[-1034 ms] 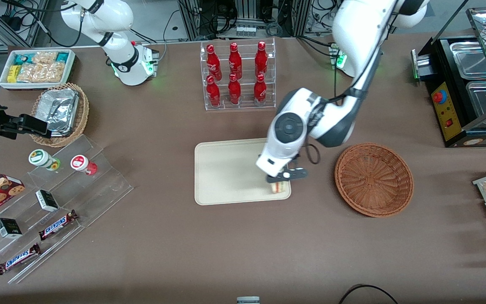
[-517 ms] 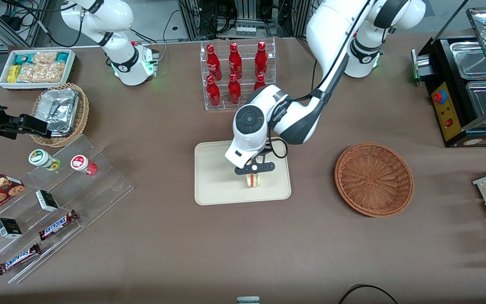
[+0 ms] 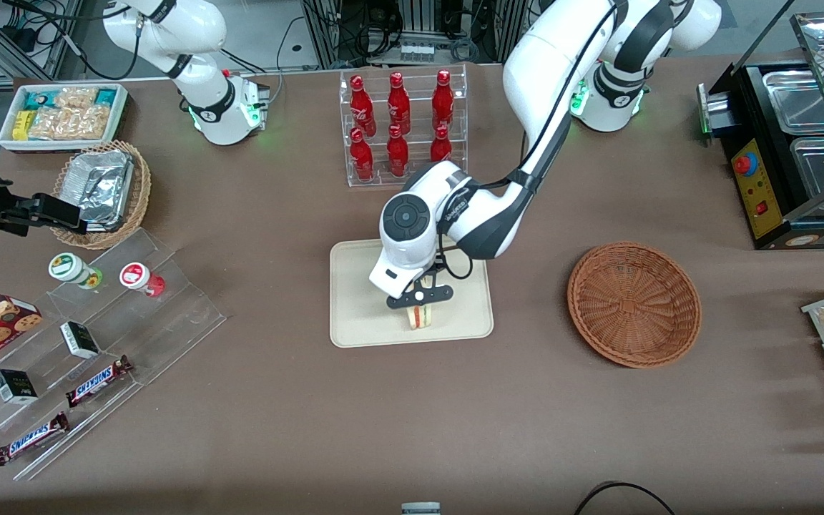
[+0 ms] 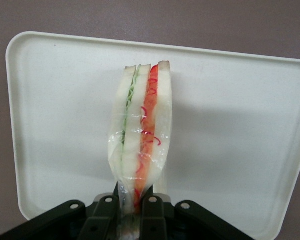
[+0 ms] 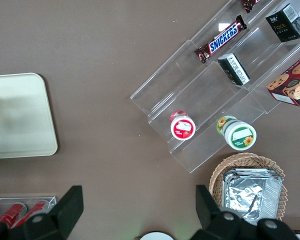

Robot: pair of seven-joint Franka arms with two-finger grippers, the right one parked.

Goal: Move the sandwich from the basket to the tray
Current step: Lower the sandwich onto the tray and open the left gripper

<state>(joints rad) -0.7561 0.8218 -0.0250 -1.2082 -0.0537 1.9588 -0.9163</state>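
My left gripper (image 3: 419, 306) is over the cream tray (image 3: 362, 300), shut on the sandwich (image 3: 419, 317), a plastic-wrapped wedge of pale bread with red and green filling. In the left wrist view the sandwich (image 4: 142, 137) hangs from the closed fingers (image 4: 155, 210) just above the tray (image 4: 235, 125), with its shadow on the tray beside it. The reddish-brown wicker basket (image 3: 634, 304) sits empty on the table, toward the working arm's end from the tray.
A clear rack of red bottles (image 3: 401, 129) stands farther from the front camera than the tray. A clear stepped display (image 3: 90, 343) with snack bars and cups, a tan basket with a foil container (image 3: 101, 193) and a white snack bin (image 3: 61, 114) lie toward the parked arm's end.
My gripper has carried the sandwich from the tray's edge nearest the basket to over the tray's middle, and has come lower toward the tray.
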